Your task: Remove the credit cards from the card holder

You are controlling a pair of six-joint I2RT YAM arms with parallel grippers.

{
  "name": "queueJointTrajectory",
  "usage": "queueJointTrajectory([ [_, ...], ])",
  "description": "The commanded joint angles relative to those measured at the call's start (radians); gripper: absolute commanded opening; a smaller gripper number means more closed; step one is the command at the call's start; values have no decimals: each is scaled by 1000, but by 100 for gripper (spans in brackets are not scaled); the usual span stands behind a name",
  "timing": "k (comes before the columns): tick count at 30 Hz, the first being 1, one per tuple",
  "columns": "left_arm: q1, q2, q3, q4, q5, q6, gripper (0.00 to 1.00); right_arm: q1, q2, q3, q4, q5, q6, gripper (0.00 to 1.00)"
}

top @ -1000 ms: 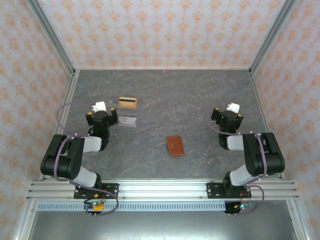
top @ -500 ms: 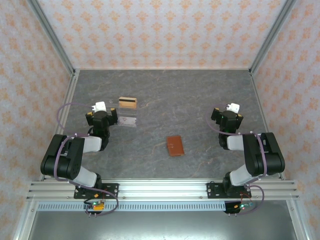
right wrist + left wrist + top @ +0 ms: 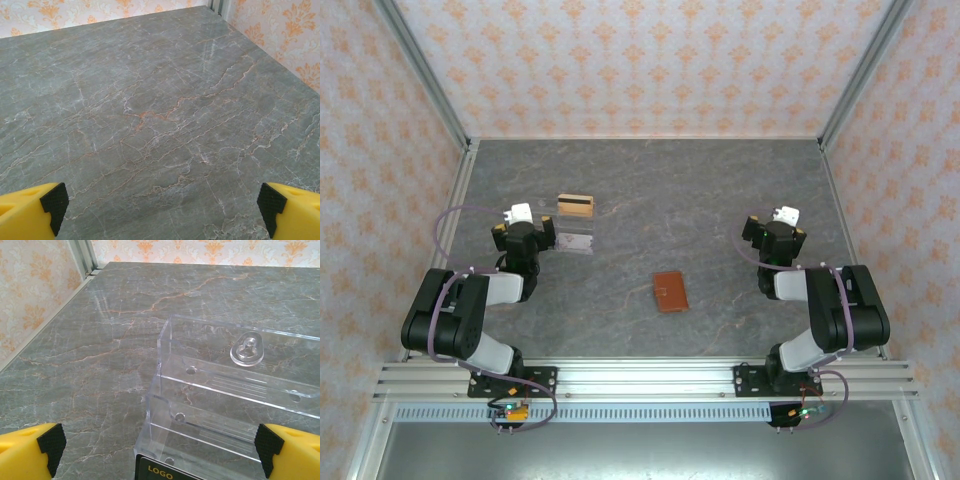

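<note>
Jaws wide; folded reddish-brown card holder point(image 3: 670, 292)

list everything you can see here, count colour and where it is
card holder: 1, reddish-brown, flat on the table near its middle, between the arms
tan-gold card: 1, tan-gold with a dark stripe, far left part of the table
greyish card: 1, pale grey, just nearer than the tan-gold one
clear stand: 1, transparent plastic, on the table, close ahead in the left wrist view
table: 1, grey marbled
walls: 3, pale pink with an orange pattern, around the far and side edges
left gripper: 1, yellow fingers with black pads, open, facing the clear stand
right gripper: 1, same colours, open, over bare table
</note>
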Motion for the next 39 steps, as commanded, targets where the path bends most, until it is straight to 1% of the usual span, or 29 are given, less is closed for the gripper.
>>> queueJointTrajectory([
  [1,10,-43,12,-27,2,-6,100,-6,-68,31,-63,-9,14,99],
  [3,13,-83,-3,-41,-19,-14,100,-6,-116,34,-112,12,27,99],
  [5,13,-140,-5,-91,-40,-23,100,-6,-183,45,-187,49,50,99],
  [8,13,-227,29,-250,-44,-50,100,-6,-283,86,-365,112,146,99],
  [10,13,-284,52,-351,-35,-81,100,-6,-336,125,-485,107,237,99],
  [12,13,-343,71,-438,-25,-114,100,-6,-395,164,-597,76,303,99],
  [15,12,-436,124,-616,-9,-200,100,-6,-449,230,-764,67,443,99],
  [17,13,-472,194,-770,11,-292,100,-6,-459,301,-895,20,498,99],
  [19,12,-483,251,-865,77,-327,100,-6,-446,362,-983,-31,518,99],
  [22,12,-482,313,-946,179,-357,100,-6,-399,457,-1099,-123,532,99],
  [23,11,-481,328,-963,211,-364,100,-6,-376,493,-1136,-171,528,99],
  [25,11,-482,352,-998,250,-380,100,-2,-336,555,-1206,-266,509,99],
  [27,11,-487,377,-1033,266,-385,100,16,-299,587,-1246,-329,491,99],
  [29,11,-492,393,-1064,262,-384,100,48,-273,612,-1284,-373,475,100],
  [32,12,-495,406,-1090,262,-374,100,136,-232,650,-1353,-384,445,98],
  [36,12,-492,406,-1102,256,-359,100,303,-156,697,-1456,-315,420,95],
  [39,11,-489,409,-1111,232,-356,100,448,-81,741,-1554,-230,432,93],
])
